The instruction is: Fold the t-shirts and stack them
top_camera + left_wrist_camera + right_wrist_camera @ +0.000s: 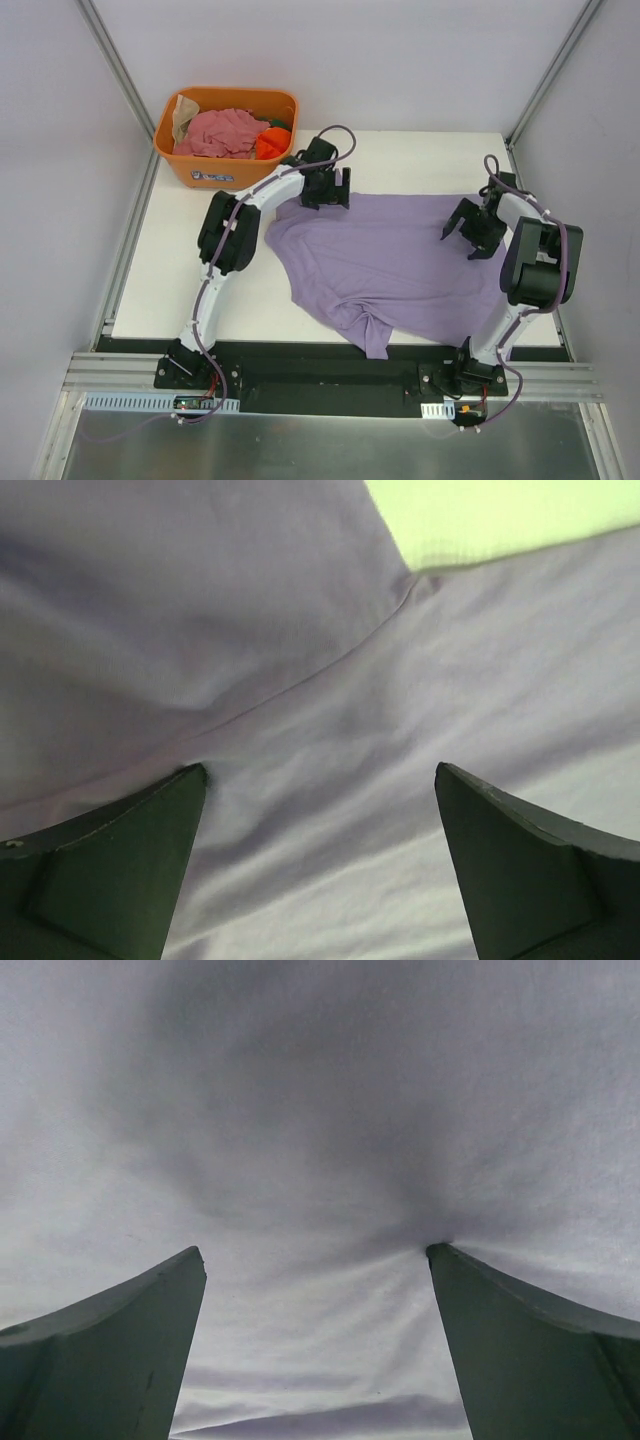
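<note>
Far left: tub [215, 170] of bunched t-shirts [225, 132]. Then left gripper [325, 190] spread wide over far edge of lavender t-shirt [390, 260], rumpled on table [170, 280]; right gripper [470, 235] wide too, on its right edge. Looks light, limp: pinch edges, lift together.

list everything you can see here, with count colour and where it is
t-shirt: 1, lavender, spread on the table between the arms
crumpled garments: 4, pink, orange, beige, dark green, in the tub
tub: 1, orange, far left corner
table: 1, white, under everything
left gripper: 1, black, open, on the shirt's far left edge
right gripper: 1, black, open, on the shirt's right side
</note>
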